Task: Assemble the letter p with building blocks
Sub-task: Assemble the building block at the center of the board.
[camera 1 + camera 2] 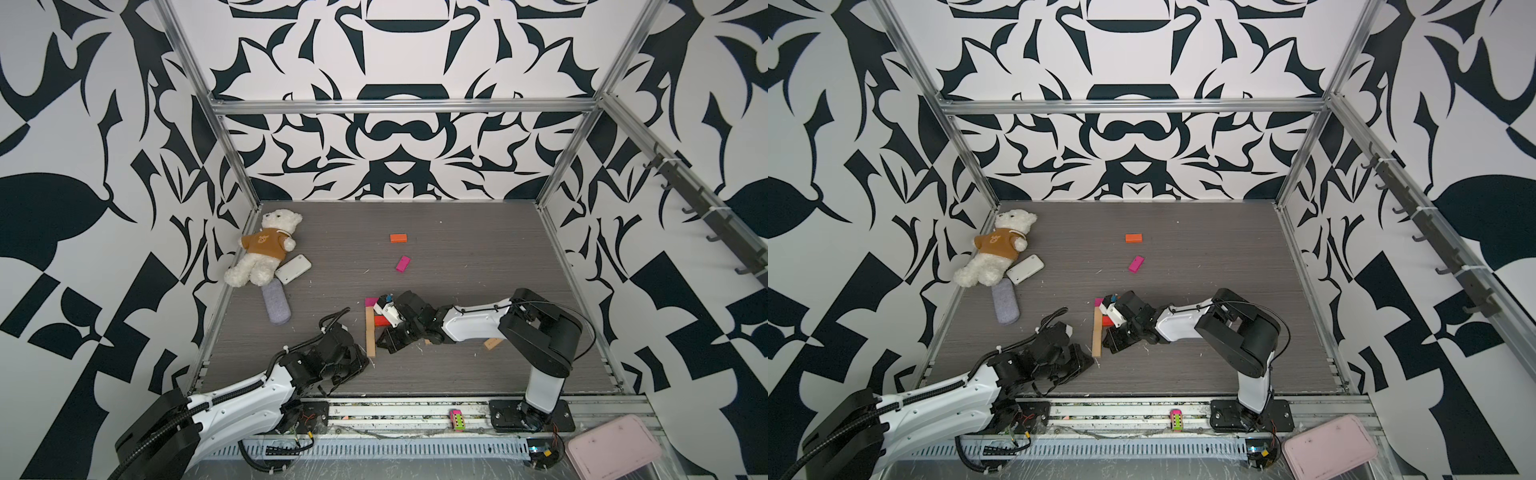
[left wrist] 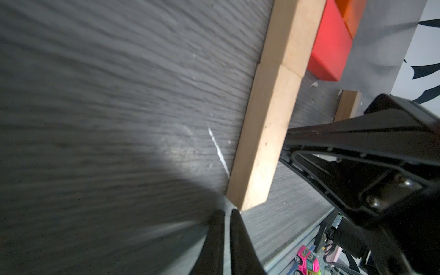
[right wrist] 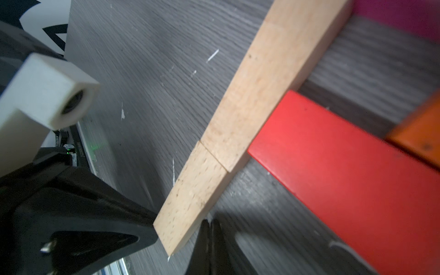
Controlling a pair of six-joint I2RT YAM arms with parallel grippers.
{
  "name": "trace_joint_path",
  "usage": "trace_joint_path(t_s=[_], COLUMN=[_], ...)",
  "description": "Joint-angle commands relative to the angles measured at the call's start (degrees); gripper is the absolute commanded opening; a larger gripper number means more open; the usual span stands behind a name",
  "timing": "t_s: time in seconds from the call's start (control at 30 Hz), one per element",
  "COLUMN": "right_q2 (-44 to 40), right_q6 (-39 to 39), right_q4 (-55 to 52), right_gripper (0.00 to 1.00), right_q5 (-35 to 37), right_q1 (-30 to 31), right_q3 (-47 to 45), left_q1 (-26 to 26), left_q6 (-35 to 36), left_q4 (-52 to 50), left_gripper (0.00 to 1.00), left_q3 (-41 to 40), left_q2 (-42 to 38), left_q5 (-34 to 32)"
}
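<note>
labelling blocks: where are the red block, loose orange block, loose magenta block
red block (image 3: 345,181): right wrist view, top face middle
loose orange block (image 1: 398,238): in a top view, top face middle
loose magenta block (image 1: 403,263): in a top view, top face middle

Two tan bars (image 1: 370,336) lie flat, end to end, near the table's front edge. A red bar (image 3: 345,171) butts their side, and a magenta bar (image 1: 371,301) lies at their far end. A loose orange bar (image 1: 398,238) and a loose magenta bar (image 1: 403,263) lie farther back.
</note>
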Motion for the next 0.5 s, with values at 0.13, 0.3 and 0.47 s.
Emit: trace_joint_path(t_s=[0.13,0.3,0.47], right_q2=[-6.7,-15.7,-23.4], right_q6=[-0.9,-1.9,-3.7], right_q4=[0.4,-3.4,-11.8], right_gripper=[0.03,0.03,0.08], right_q5=[1.3,5.2,10.9], right_q1=[0.3,-0.1,-2.6], right_q3=[-1.7,-2.2,-0.1], left_q1=[0.3,0.3,0.4], left_q6=[11.7,19.1,26.3], left_q4=[-20.8,-33.5,-43.3], left_gripper=[0.18,0.27,0.54], left_q3=[5.2,15.1,28.5], left_q2=[-5.8,-10.5,-11.7], left_q5=[3.5,3.8,-4.8])
